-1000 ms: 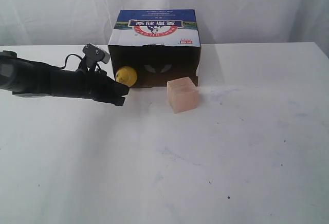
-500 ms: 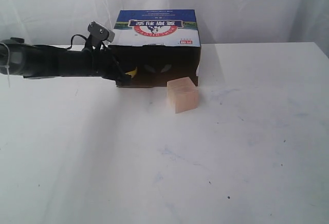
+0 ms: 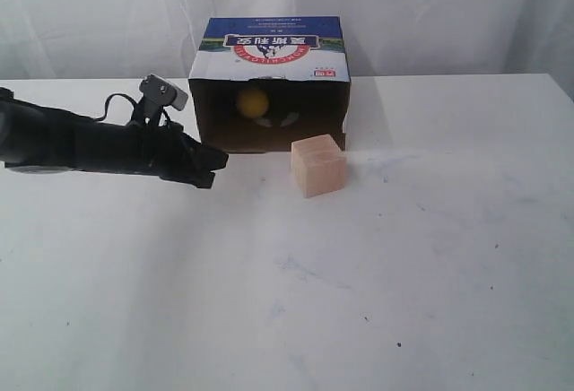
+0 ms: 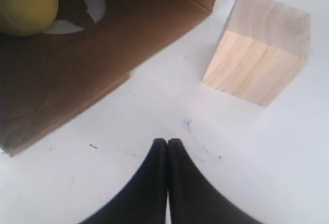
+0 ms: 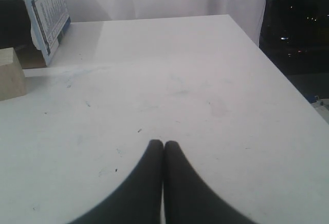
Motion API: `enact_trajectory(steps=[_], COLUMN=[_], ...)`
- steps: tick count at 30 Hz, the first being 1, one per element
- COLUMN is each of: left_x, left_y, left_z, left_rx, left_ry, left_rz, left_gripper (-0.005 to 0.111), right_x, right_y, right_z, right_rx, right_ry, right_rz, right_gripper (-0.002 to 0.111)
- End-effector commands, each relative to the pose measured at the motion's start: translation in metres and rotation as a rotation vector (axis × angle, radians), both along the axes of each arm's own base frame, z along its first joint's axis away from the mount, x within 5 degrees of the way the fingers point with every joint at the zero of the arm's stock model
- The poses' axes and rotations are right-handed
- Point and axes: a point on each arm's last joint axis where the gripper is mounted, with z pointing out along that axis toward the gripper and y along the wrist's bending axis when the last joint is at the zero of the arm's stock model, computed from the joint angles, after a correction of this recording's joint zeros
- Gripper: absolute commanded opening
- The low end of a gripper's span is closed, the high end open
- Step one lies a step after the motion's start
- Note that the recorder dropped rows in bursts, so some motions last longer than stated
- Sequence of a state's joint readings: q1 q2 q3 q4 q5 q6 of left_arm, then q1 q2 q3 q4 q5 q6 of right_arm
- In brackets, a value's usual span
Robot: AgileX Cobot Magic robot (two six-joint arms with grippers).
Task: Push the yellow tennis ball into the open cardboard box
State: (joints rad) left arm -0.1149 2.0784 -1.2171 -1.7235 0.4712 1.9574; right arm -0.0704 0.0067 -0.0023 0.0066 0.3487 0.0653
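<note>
Broadly, the white surface (image 3: 377,283) carries everything. Near the left fingers (image 3: 204,160) the box (image 3: 269,46) lies on its side. Its long axis runs across the exterior view, and its open mouth faces their tips. The cube (image 3: 317,166) stands beyond the tips, just outside the mouth's right corner. The ball (image 3: 253,101) sits inside the box, past the tips. Left fingers are pressed together, empty; right fingers (image 5: 151,178) likewise, well apart from the box.
</note>
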Motion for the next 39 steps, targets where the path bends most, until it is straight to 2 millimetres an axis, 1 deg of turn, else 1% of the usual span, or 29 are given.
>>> enact_trajectory(steps=[1, 5, 8, 9, 10, 12, 13, 14, 17, 18, 19, 21, 22, 23, 24, 25, 27, 29, 31, 32, 33, 34, 35, 36, 39], left_x=[-0.013, -0.024, -0.040, -0.057, -0.064, -0.083, -0.091, -0.108, -0.130, -0.137, -0.150, -0.166, -0.177, -0.182, -0.191, -0.196, -0.208, -0.212, -0.219, -0.228, -0.234, -0.244, -0.250, -0.259, -0.267], left_y=[0.005, 0.016, 0.027, 0.032, 0.035, 0.045, 0.050, 0.063, 0.074, 0.075, 0.078, 0.081, 0.083, 0.084, 0.086, 0.087, 0.089, 0.089, 0.089, 0.085, 0.083, 0.079, 0.076, 0.070, 0.061], left_z=[0.018, 0.042, 0.073, 0.095, 0.104, 0.122, 0.126, 0.134, 0.143, 0.147, 0.153, 0.171, 0.187, 0.197, 0.214, 0.226, 0.252, 0.261, 0.275, 0.291, 0.300, 0.318, 0.325, 0.337, 0.348], left_rx=[0.089, 0.169, 0.194, 0.173, 0.161, 0.123, 0.112, 0.109, 0.150, 0.158, 0.181, 0.178, 0.159, 0.153, 0.173, 0.193, 0.326, 0.358, 0.333, 0.296, 0.273, 0.234, 0.216, 0.184, 0.101], left_ry=[-0.115, -0.136, -0.157, -0.171, -0.172, -0.151, -0.135, -0.122, -0.152, -0.172, -0.214, -0.290, -0.347, -0.387, -0.469, -0.525, -0.695, -0.746, -0.791, -0.847, -0.880, -0.944, -0.974, -1.022, -1.041], left_rz=[-0.038, 0.063, 0.172, 0.236, 0.272, 0.403, 0.462, 0.602, 0.683, 0.684, 0.680, 0.690, 0.705, 0.712, 0.709, 0.705, 0.664, 0.660, 0.659, 0.626, 0.603, 0.553, 0.524, 0.452, 0.352], left_gripper=[0.000, 0.000, 0.000, 0.000, 0.000, 0.000, 0.000, 0.000, 0.000, 0.000, 0.000, 0.000, 0.000, 0.000, 0.000, 0.000, 0.000, 0.000, 0.000, 0.000, 0.000, 0.000, 0.000, 0.000, 0.000], right_x=[0.000, 0.000, 0.000, 0.000, 0.000, 0.000, 0.000, 0.000, 0.000, 0.000, 0.000, 0.000, 0.000, 0.000, 0.000, 0.000, 0.000, 0.000, 0.000, 0.000, 0.000, 0.000, 0.000, 0.000, 0.000], right_y=[0.000, 0.000, 0.000, 0.000, 0.000, 0.000, 0.000, 0.000, 0.000, 0.000, 0.000, 0.000, 0.000, 0.000, 0.000, 0.000, 0.000, 0.000, 0.000, 0.000, 0.000, 0.000, 0.000, 0.000, 0.000], right_z=[0.000, 0.000, 0.000, 0.000, 0.000, 0.000, 0.000, 0.000, 0.000, 0.000, 0.000, 0.000, 0.000, 0.000, 0.000, 0.000, 0.000, 0.000, 0.000, 0.000, 0.000, 0.000, 0.000, 0.000, 0.000], right_rx=[-0.001, -0.001, -0.001, -0.001, -0.001, -0.001, -0.001, -0.001, -0.001, -0.001, -0.001, -0.001, -0.001, 0.003, 0.035, 0.042, 0.042, 0.042, 0.042, 0.042, 0.042, 0.042, 0.042, 0.042, 0.042], right_ry=[-0.011, -0.011, -0.011, -0.011, -0.011, -0.011, -0.011, -0.011, -0.011, -0.011, -0.011, -0.011, -0.011, -0.011, -0.013, -0.013, -0.013, -0.013, -0.013, -0.013, -0.013, -0.013, -0.013, -0.013, -0.013], right_rz=[0.001, 0.001, 0.001, 0.001, 0.001, 0.001, 0.001, 0.001, 0.001, 0.001, 0.001, 0.001, 0.001, 0.000, -0.009, -0.011, -0.011, -0.011, -0.011, -0.011, -0.011, -0.011, -0.011, -0.011, -0.011], right_gripper=[0.000, 0.000, 0.000, 0.000, 0.000, 0.000, 0.000, 0.000, 0.000, 0.000, 0.000, 0.000, 0.000, 0.000, 0.000, 0.000, 0.000, 0.000, 0.000, 0.000, 0.000, 0.000, 0.000, 0.000, 0.000])
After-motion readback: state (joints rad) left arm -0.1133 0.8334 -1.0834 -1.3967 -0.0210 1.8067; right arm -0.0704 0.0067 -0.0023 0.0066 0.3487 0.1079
